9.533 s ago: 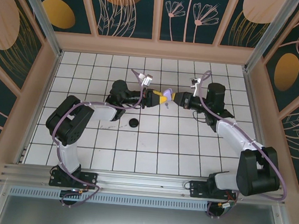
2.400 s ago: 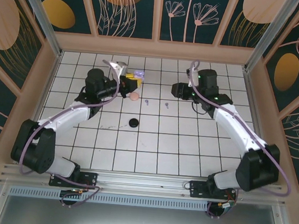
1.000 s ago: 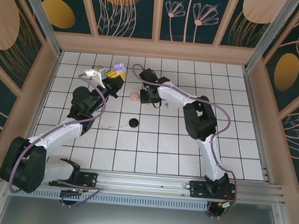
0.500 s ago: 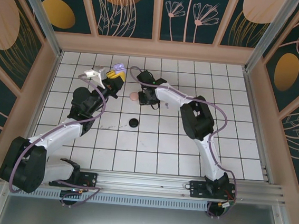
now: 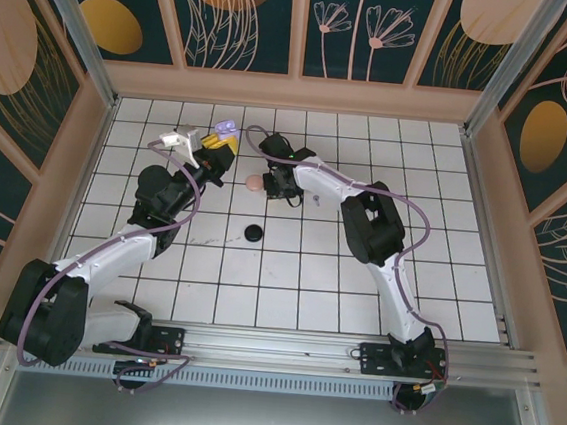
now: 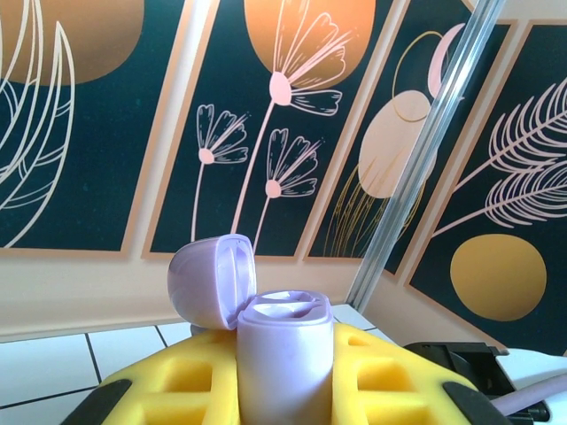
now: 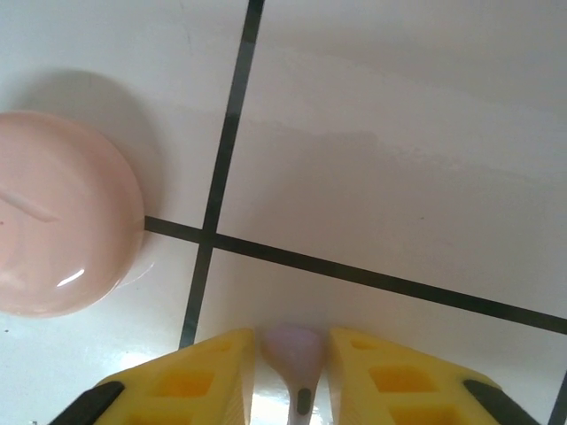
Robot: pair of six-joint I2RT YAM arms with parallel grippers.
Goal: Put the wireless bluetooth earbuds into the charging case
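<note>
earbud: lilac earbud [image 7: 297,343], tiny, with a glossy rounded head and a pale stem with a dark dot pointing back toward the wrist camera
where: flat on the white tiled table [image 7: 399,133], on the camera side of a black grid line and near the pink case [image 7: 62,212] (round, closed, glossy), not touching it
right gripper [image 7: 296,376]: low over the table, with one yellow finger each side of the earbud and the gap narrow; cannot tell whether the fingers [image 7: 199,381] touch it or sit a hair off
left gripper [image 6: 285,385]: fingers pinching the lilac case [image 6: 285,350] upright, its lid [image 6: 213,282] flipped open; the top view has it over the far-left tiles
black case [image 5: 252,233]: closed and alone, nearer the arm bases
vs 2.4 s ago: right gripper was just right of the middle and this earbud lay free; now the arm is folded across onto it. The left arm has moved the lilac case further left
vs 0.5 s ago: no visible shift from above
</note>
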